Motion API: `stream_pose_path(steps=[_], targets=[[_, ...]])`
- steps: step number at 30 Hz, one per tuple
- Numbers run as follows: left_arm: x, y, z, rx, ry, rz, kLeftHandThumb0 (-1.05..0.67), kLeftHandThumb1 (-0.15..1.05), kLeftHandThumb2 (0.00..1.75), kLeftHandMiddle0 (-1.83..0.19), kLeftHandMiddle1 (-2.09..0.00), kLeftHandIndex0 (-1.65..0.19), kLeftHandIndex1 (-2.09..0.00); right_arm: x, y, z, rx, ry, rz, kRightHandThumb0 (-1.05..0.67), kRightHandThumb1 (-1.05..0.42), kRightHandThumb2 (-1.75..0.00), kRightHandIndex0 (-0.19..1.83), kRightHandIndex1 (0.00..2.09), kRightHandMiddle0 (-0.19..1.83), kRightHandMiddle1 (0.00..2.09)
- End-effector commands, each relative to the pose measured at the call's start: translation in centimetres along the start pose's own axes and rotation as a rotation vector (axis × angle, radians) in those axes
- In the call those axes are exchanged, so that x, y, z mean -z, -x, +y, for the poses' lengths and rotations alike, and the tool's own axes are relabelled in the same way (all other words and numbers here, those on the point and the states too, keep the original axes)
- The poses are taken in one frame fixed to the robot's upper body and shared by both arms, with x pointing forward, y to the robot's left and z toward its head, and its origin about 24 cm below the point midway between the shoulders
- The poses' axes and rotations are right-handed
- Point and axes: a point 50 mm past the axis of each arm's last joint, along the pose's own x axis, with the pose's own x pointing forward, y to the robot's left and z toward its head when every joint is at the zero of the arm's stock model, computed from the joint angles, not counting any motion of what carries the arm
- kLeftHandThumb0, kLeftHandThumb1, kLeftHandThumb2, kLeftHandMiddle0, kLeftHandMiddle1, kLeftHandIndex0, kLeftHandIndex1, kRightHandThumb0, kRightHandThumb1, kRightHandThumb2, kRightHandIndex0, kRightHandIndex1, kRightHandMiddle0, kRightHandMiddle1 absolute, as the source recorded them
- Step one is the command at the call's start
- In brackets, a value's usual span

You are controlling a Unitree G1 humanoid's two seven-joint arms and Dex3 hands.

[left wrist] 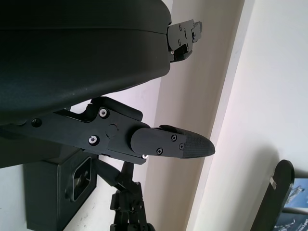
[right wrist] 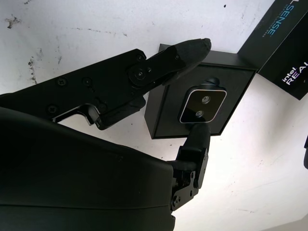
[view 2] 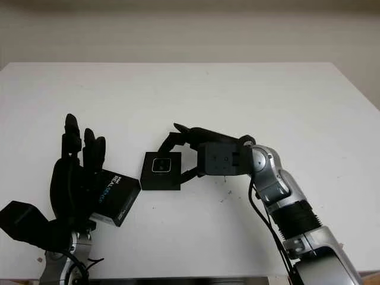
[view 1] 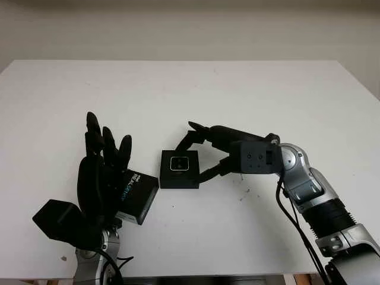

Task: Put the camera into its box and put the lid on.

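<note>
On the white table (view 1: 178,95) we see a small black square box (view 1: 180,169) lying open near the middle, and inside it sits the small silver camera with a dark glossy front (right wrist: 202,106), flat in its recess with the two lenses facing up. Our right hand (view 1: 205,155) reaches in from the right side and stands around this box: one black finger (right wrist: 185,53) lies over the far edge of the box, and another fingertip (right wrist: 197,137) comes from the near side and ends just at the box's right edge. We cannot tell if this fingertip really presses on the box or only is just beside it. The fingers are curved and apart from each other, with the box between them, but they do not pinch it closed. The black rectangular lid with the white and blue printed letters (view 1: 135,193) is on the table to the left of the box, close to it, with one corner near the box's corner, and it lies a little turned. Our left hand (view 1: 102,172) stands upright just at the left of the lid, the black fingers pointing up and held near together, and it holds nothing; its palm partly covers the lid's left end.
</note>
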Motion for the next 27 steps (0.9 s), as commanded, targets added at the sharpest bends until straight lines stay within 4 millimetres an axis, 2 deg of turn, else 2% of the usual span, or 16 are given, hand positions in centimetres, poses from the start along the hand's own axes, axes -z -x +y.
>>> stream_pose_path(steps=[1, 4, 8, 12, 17, 21, 25, 27], targets=[[0.2, 0.1, -0.1, -0.001, 0.004, 0.004, -0.54, 1.05, 0.21, 0.19, 0.00, 0.19, 0.00, 0.2, 0.2, 0.1, 0.041, 0.006, -0.014, -0.69, -0.92, -0.06, -0.19, 0.00, 0.00, 0.15], [0.0, 0.3, 0.0, -0.007, -0.002, 0.006, -0.54, 1.05, 0.21, 0.19, 0.00, 0.19, 0.00, 0.0, 0.5, 0.1, 0.148, 0.008, -0.082, -0.73, -0.95, -0.07, -0.15, 0.03, -0.03, 0.12], [-0.4, 0.4, 0.7, -0.007, -0.033, -0.007, -0.54, 1.05, 0.22, 0.19, 0.00, 0.19, 0.00, -0.3, 1.0, -0.6, 0.255, -0.124, -0.156, -0.68, -0.95, -0.06, -0.11, 0.05, -0.04, 0.10], [-1.6, 0.3, 1.6, 0.003, -0.061, -0.040, -0.54, 1.05, 0.21, 0.19, 0.00, 0.19, 0.00, -0.9, 1.6, -1.6, 0.358, -0.201, -0.194, -0.74, -1.00, -0.07, -0.06, 0.07, -0.01, 0.10], [-4.9, -0.1, 3.1, 0.040, -0.183, -0.099, -0.56, 1.05, 0.17, 0.16, -0.04, 0.16, -0.02, -1.2, 2.5, -2.8, 0.440, -0.337, -0.247, -0.70, -0.99, -0.06, -0.01, 0.09, 0.01, 0.10], [-8.0, -0.4, 4.9, 0.139, -0.366, -0.094, -0.61, 1.05, 0.11, 0.08, -0.07, 0.09, -0.06, -1.0, 2.8, -2.8, 0.444, -0.422, -0.230, -0.67, -0.99, -0.06, 0.00, 0.09, 0.01, 0.10], [-10.9, -1.1, 7.1, 0.239, -0.519, -0.066, -0.62, 1.00, 0.06, 0.03, -0.08, 0.03, -0.09, 0.3, 2.6, -2.7, 0.391, -0.592, -0.207, -0.65, -0.99, -0.05, -0.01, 0.08, -0.02, 0.08], [-11.8, -1.4, 7.8, 0.254, -0.571, -0.061, -0.58, 0.95, 0.05, -0.11, -0.10, -0.08, -0.13, 1.0, 2.6, -2.8, 0.375, -0.671, -0.187, -0.65, -0.97, -0.05, 0.01, 0.08, 0.00, 0.08]])
